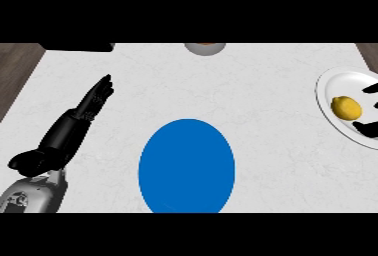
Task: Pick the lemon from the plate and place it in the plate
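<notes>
Looking steeply down on a white marbled tabletop [280, 75], the view shows the lemon [345, 106] lying on a white plate [330, 82] at the tabletop's right edge, partly cut off by the frame. Black parts of the right hand [367, 128] show at that same edge, one just beyond the lemon and one just in front of it. The rest of the hand is out of view, so I cannot tell whether it is grasping the fruit or released. A blue plate [187, 167] sits at the middle of the near edge, well apart from the white one. The left hand [92, 102] rests near the left edge, released, pointing away. A grey round object [204, 48] sits at the far edge.

Several things could go wrong. The lemon is round and smooth, so a closing hand that is off-centre might squeeze it out sideways and send it rolling over the shallow rim. The white plate is close to the edge, so a push could shift it. Released too high over the blue plate, the lemon might roll off toward the near edge.
</notes>
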